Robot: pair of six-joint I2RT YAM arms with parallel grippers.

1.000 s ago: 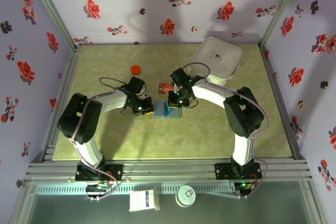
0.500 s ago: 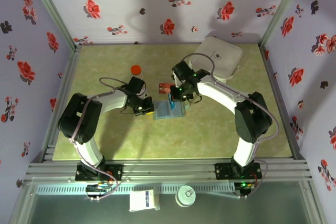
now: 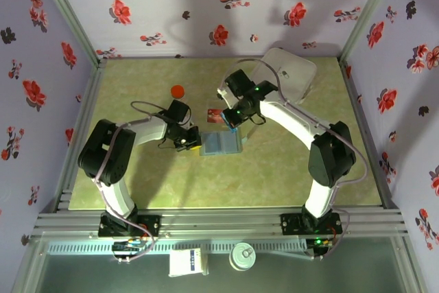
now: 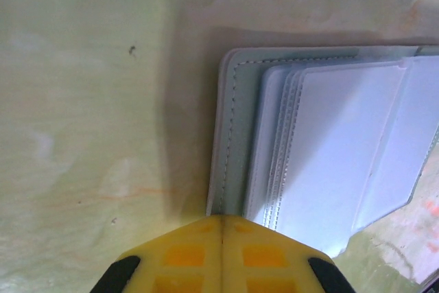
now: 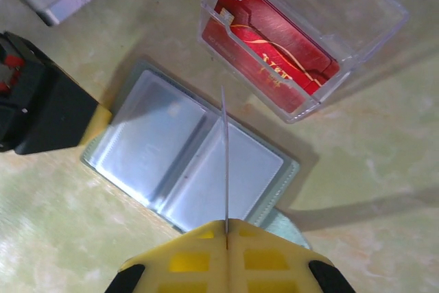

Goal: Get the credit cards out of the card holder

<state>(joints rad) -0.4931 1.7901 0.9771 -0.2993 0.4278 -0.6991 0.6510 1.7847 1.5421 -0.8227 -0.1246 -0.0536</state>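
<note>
The card holder (image 5: 161, 149) lay open at the centre of the overhead view on the tabletop (image 3: 137, 183). The left pincer (image 4: 223, 228) was shut at its edge, probably pinning it. The right pincer (image 5: 226, 230) gripped a thin card (image 5: 224, 156) edge-on, beside the clear box (image 5: 357, 12) holding a red card (image 5: 274, 46). That wrist view showed bare sleeves, which from overhead were a pale blur.

Card holder (image 5: 161, 135) hemmed — left gripper (image 3: 195, 144) at one edge, clear box (image 5: 363, 15) just beyond; near side open.
</note>
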